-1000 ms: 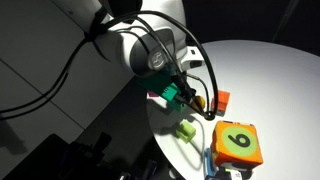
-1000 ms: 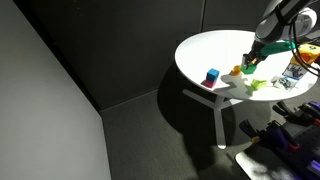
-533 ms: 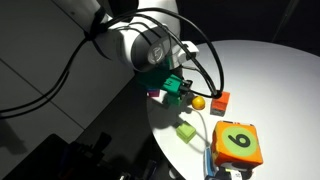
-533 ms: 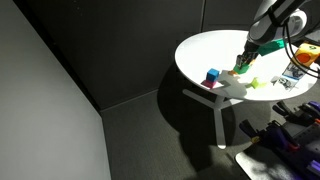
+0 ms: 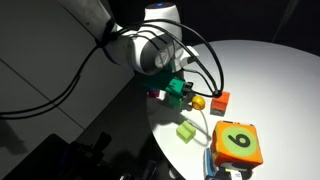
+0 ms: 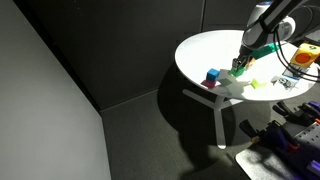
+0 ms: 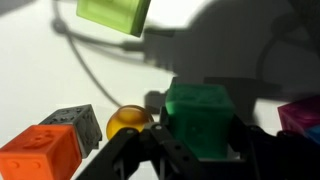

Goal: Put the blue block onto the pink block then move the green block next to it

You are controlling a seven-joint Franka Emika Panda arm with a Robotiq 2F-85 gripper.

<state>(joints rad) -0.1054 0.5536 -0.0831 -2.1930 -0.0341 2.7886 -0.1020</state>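
Observation:
My gripper (image 7: 200, 138) is shut on the green block (image 7: 198, 115), a mid-green cube held just above the white table; in both exterior views it hangs low over the table (image 5: 177, 91) (image 6: 241, 64). The blue block (image 6: 212, 74) sits on top of the pink block (image 6: 210, 84) near the table's edge, a short way from the gripper. In the wrist view a magenta corner of the pink block (image 7: 301, 114) and a bit of the blue block show at the right edge. In an exterior view the pink block (image 5: 155, 95) peeks out beside the gripper, and the blue block is hidden there.
A yellow-orange ball (image 7: 128, 122), a grey cube (image 7: 72, 118) and an orange-red cube (image 7: 40, 152) lie left of the held block in the wrist view. A lime-green cube (image 7: 113, 14) lies further off. An orange numbered die (image 5: 238, 145) stands near the round white table's (image 6: 205, 50) edge.
The gripper has carried the green block across the table toward the blue-on-pink stack and lower. The other objects have not moved.

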